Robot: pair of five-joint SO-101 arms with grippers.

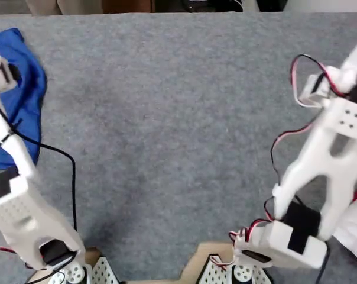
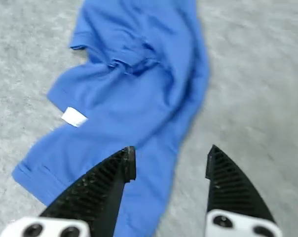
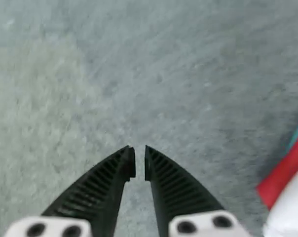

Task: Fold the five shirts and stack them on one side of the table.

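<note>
In the high view, a crumpled blue fabric shirt point(image 1: 20, 89) is lying at the left edge of the grey felt-covered table point(image 1: 166, 118). The white left arm point(image 1: 19, 201) is stretching from the near edge up over that shirt, with a black cable trailing beside it. The white right arm point(image 1: 320, 165), with red and black wires looping around it, is standing over the right side of the table, well apart from the shirt. In the left wrist view, the left gripper point(image 2: 171, 150) is hanging released, its two black ribbed jaws spread wide and grasping nothing. One jaw is sitting over the blue fabric shirt point(image 2: 139, 89) and the other over bare grey felt just beside the shirt's edge. The shirt is lying rumpled with its collar area bunched, and a small white label point(image 2: 74, 117) is showing on it. In the right wrist view, the right gripper point(image 3: 138, 150) is clenched almost fully, its jaws leaving only a thin gap and holding nothing above the bare felt. A red and white piece of cloth point(image 3: 284, 174) is lying off to one side.
</note>
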